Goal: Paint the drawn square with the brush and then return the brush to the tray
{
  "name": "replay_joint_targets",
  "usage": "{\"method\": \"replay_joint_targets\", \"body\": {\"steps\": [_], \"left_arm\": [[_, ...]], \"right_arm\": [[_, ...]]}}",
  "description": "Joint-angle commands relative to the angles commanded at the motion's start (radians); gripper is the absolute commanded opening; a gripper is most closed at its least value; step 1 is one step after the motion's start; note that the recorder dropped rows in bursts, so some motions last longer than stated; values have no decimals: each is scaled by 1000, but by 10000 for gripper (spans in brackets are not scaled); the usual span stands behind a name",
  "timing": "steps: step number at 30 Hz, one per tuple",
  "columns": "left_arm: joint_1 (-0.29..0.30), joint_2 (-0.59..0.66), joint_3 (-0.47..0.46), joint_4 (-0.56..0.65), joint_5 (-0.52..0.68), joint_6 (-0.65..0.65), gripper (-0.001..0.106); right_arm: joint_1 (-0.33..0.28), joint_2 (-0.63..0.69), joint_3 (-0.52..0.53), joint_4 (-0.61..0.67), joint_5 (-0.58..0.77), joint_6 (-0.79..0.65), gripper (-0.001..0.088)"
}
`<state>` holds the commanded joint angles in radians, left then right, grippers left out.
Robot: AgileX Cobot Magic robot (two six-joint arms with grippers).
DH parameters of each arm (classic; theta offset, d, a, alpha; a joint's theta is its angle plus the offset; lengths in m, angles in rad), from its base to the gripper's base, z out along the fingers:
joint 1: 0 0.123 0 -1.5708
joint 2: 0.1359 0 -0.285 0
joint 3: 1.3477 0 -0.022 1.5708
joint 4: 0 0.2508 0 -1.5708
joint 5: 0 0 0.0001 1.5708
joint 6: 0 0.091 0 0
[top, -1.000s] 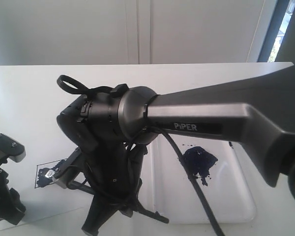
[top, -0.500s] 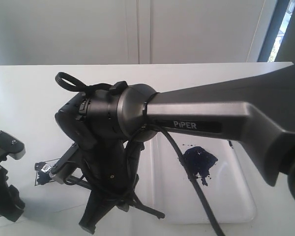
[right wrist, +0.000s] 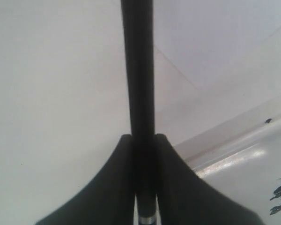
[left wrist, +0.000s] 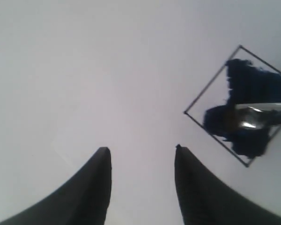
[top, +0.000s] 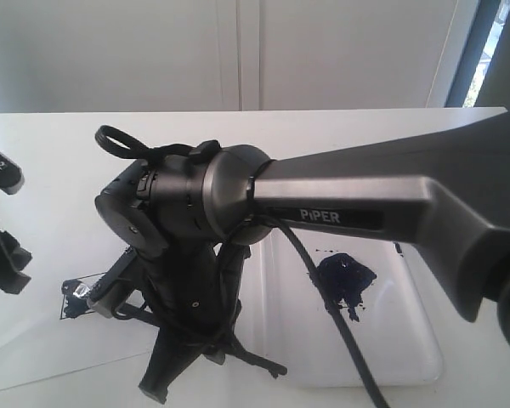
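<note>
**Brush (left wrist: 258, 114) tip down on the square (left wrist: 255, 82), tray (top: 399, 340) off to the right**

The right tool (right wrist: 143, 137) is clamped on the black handle of the brush. In the right wrist view the handle runs straight between its two fingers with no gap on either side. The bristle end sits at the near left of the worktop (top: 59, 161), inside the square. The left wrist view shows the silver collar lying over the dark blue smear within the pen outline. Part of the square is blue and part is bare white, so I judge the painting step to be under way and not finished.

The brush lies at a slant. Its long axis runs from the bristles on the left to the handle end at the near right, which pokes out below the right arm toward the tray. The tray lies to the right of the square, near the tool, with a blue paint blot (top: 344, 279) in its far half. The return should therefore be a move to the right, and the right arm, which holds the brush, is the one placed for it.

The left tool (left wrist: 140, 149) has its fingers apart with nothing between them. It hangs at the left edge of the scene, apart from the square, and looks to have no part in the tray move.
</note>
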<state>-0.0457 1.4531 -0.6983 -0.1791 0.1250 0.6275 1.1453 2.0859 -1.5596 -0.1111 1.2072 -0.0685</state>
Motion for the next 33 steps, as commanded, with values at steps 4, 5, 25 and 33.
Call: {"method": "replay_joint_targets", "body": {"steps": [4, 5, 25, 33], "left_arm": [[39, 69, -2, 4, -3, 0, 485], [41, 84, -2, 4, -7, 0, 485], [43, 233, -2, -43, -45, -32, 483], [43, 233, -2, -45, 61, -97, 483]], "right_arm": [[0, 0, 0, 4, 0, 0, 0], [0, 0, 0, 4, 0, 0, 0], [0, 0, 0, 6, -4, 3, 0], [0, 0, 0, 20, -21, 3, 0]]}}
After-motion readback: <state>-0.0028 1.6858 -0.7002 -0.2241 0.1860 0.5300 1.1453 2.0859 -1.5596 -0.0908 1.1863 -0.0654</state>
